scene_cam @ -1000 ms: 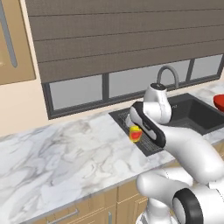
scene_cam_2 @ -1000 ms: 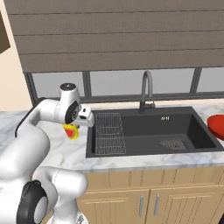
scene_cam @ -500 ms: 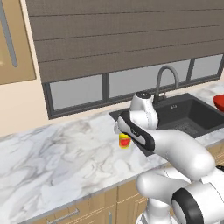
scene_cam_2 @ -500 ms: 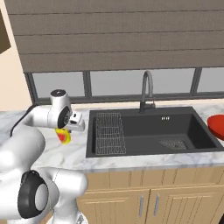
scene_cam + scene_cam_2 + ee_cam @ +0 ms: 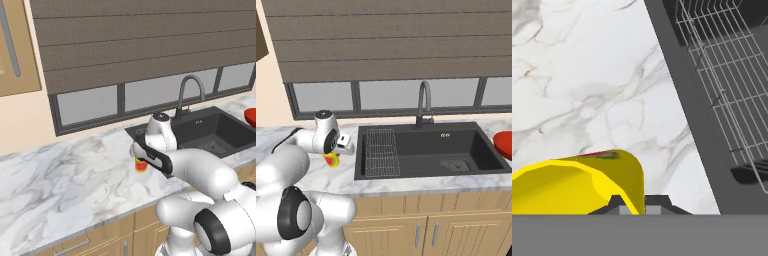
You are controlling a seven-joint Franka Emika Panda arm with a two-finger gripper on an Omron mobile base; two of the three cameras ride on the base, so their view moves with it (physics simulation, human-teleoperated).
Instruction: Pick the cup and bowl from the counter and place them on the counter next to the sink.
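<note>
Cup (image 5: 141,164) upright in pincer (image 5: 140,159)

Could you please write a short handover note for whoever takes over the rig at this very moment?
Gripper: shut on the cup, held low over the counter just left of the sink.
Bowl: on the counter at the far right of the sink, untouched.
Done: cup picked up and carried to the sink's side.
Left: set the cup down and release it, then fetch the bowl and place it next to the sink.
</note>
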